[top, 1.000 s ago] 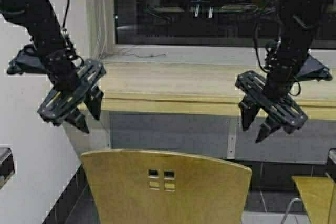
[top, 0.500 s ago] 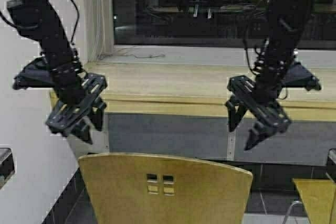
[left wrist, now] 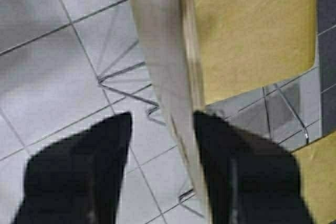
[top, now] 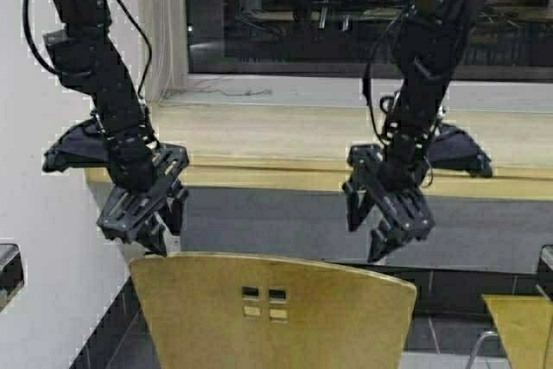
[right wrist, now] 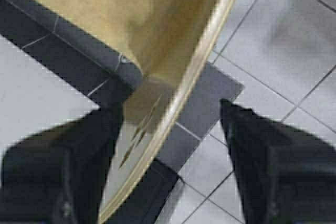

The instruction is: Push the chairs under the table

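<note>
The long pale wooden table (top: 302,140) runs beneath the window, the tan plywood chair (top: 272,304) stands just before its front edge, and above the backrest's top corners hover the left gripper (top: 154,229) and right gripper (top: 367,232), fingers spread astride it.

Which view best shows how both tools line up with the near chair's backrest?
The high view: it shows the chair backrest whole, with the left tool and right tool open just above its top edge, the table beyond. Each wrist view shows only the backrest's edge between that tool's own open fingers.
</note>
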{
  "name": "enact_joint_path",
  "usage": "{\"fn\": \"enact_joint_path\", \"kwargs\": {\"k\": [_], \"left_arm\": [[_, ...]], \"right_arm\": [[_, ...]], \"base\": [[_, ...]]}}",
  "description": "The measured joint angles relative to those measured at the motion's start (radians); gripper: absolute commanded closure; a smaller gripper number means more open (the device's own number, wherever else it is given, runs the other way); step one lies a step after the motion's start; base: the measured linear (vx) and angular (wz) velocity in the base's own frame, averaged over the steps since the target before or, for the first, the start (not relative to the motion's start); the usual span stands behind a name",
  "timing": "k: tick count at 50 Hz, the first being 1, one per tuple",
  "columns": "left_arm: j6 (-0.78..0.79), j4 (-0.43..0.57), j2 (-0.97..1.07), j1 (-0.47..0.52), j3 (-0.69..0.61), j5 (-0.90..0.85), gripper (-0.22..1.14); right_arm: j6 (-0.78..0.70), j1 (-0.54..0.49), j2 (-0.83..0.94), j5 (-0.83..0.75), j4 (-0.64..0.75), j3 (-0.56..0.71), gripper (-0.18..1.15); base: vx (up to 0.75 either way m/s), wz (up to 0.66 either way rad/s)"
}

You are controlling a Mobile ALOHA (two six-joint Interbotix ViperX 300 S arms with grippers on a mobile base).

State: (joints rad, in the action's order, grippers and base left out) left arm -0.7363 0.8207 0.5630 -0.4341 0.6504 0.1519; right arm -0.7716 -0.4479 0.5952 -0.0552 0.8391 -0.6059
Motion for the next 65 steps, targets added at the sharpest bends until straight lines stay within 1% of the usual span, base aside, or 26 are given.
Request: {"fn": "enact_joint_path", "kwargs": {"k": [7,18,47,55,65], "left_arm": [[0.000,0.000,0.035,0.020,-0.043,0.000,0.13],[0.000,-0.002,0.091,0.020,-0.107,-0.002,0.13],[0.000,-0.002,0.258,0.028,-0.242,-0.018,0.13],[0.000,-0.003,0.265,0.043,-0.250,-0.023,0.14],[0.000,-0.012,0.265,0.058,-0.242,-0.028,0.14]], "right_arm": [[0.000,0.003,0.038,-0.008,0.000,0.034,0.06],[-0.002,0.008,0.087,-0.012,0.002,0.103,0.06],[-0.003,0.012,0.218,-0.011,0.000,0.218,0.06],[0.005,0.014,0.207,-0.002,0.002,0.204,0.06],[0.020,0.020,0.118,-0.037,0.002,0.112,0.06]], "base": [[0.00,0.00],[0.01,0.00],[0.01,-0.01],[0.02,0.00],[0.01,0.00]]}}
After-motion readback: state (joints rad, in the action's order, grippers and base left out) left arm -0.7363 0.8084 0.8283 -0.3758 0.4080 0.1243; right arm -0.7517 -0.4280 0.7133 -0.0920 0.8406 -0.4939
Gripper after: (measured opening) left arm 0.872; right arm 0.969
